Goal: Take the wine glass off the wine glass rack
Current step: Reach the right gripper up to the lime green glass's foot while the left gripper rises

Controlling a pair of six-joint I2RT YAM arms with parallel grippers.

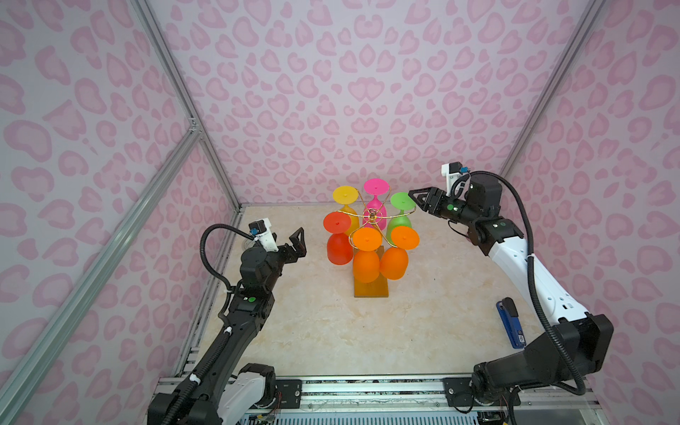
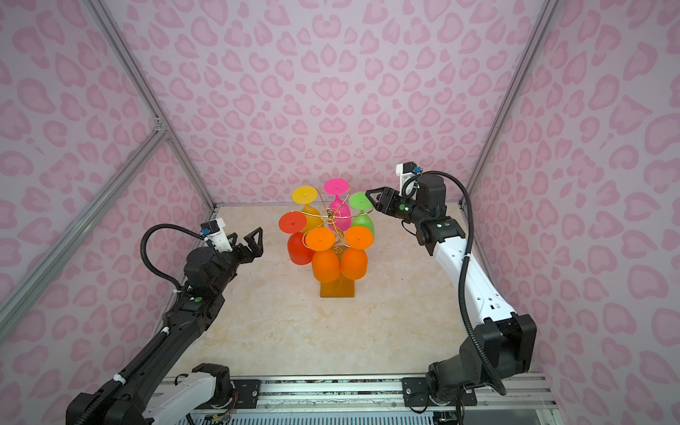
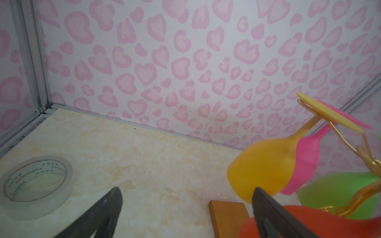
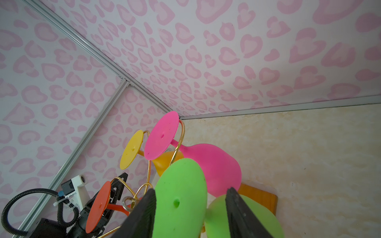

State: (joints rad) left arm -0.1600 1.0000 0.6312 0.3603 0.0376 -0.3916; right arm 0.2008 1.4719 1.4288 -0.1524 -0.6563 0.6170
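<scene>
Probably light, slick: pinch green wine glass (image 4: 181,185) at foot rim; right jaws spread astride it, left jaws spread.

Gold wire wine glass rack (image 1: 372,214) stands upright on its wooden base (image 1: 371,290), six bright glasses (image 1: 366,263) hanging bowl-down; the green wine glass (image 1: 402,201) hangs far right.

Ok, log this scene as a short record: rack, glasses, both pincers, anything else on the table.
rack: gold wire wine glass rack on wooden base
glasses: six hanging inverted: yellow, pink, green, red, two orange
left pincer: open, empty, clear of the rack
right pincer: open, jaws either side of green glass's foot
other: tape roll, blue stapler
</scene>
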